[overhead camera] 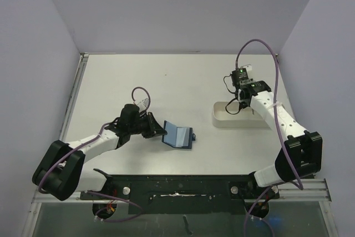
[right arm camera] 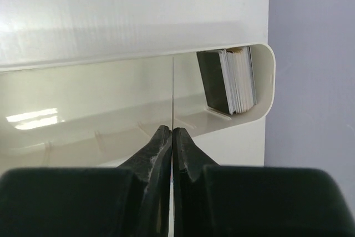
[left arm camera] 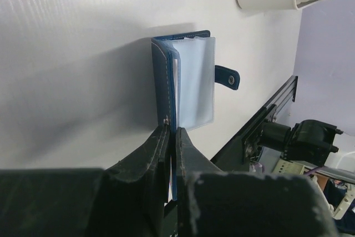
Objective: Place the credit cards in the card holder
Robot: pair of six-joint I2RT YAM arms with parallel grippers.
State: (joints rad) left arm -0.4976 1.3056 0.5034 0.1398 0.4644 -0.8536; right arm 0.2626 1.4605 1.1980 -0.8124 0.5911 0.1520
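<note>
The card holder lay open on the table, near the middle of its near edge. The left gripper sat just to its left, clamped on the raised left cover. The tray lay well apart from it, towards the right edge and about midway back. The credit cards stood on edge together at one end of the tray. The right gripper hung over the tray, pinching a single card edge-on above the tray's floor.

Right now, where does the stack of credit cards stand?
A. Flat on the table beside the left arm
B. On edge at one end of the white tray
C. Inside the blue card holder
B: the right wrist view shows the credit cards upright on edge against the rounded end of the white tray.
</note>
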